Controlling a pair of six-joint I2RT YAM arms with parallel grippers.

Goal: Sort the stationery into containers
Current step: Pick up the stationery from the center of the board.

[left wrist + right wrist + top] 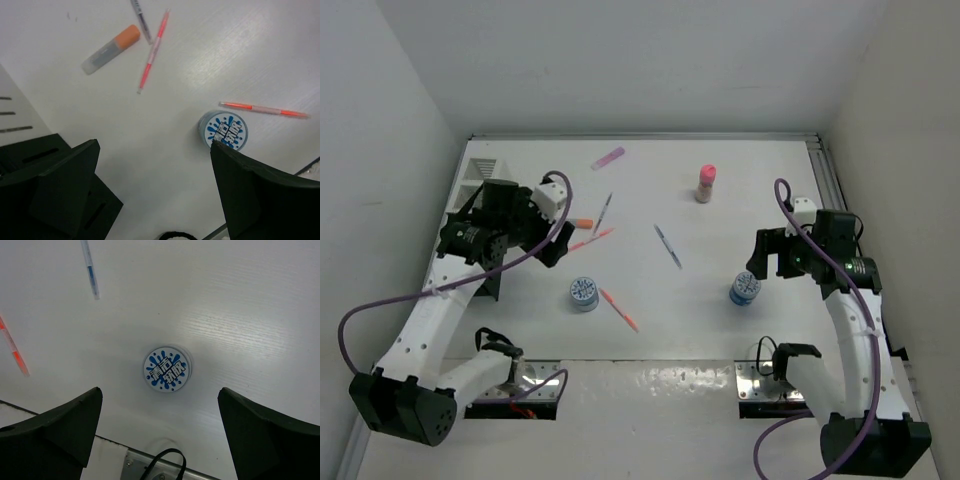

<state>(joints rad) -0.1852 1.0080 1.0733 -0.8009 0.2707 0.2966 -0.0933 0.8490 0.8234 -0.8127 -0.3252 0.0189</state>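
Fingers (65,190) of the left gripper (155,150) are spread wide and hold nothing. The right gripper (160,400) gapes just as wide above a blue-capped jar (167,369). At far left the white box (480,172) is half hidden by the arm, and the black box (30,150) is largely covered. The pink-capped bottle (705,184) stands at the back. One finger cuts off part of the second jar (222,131), and pens (152,50) lie scattered nearby.

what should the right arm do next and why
Probably lower the right gripper straight down over the blue-capped jar. Its jaws stand open, it hangs above the jar, and the jar stands upright, nearly centred between them in the wrist view, so a descent should bracket it for a grasp.
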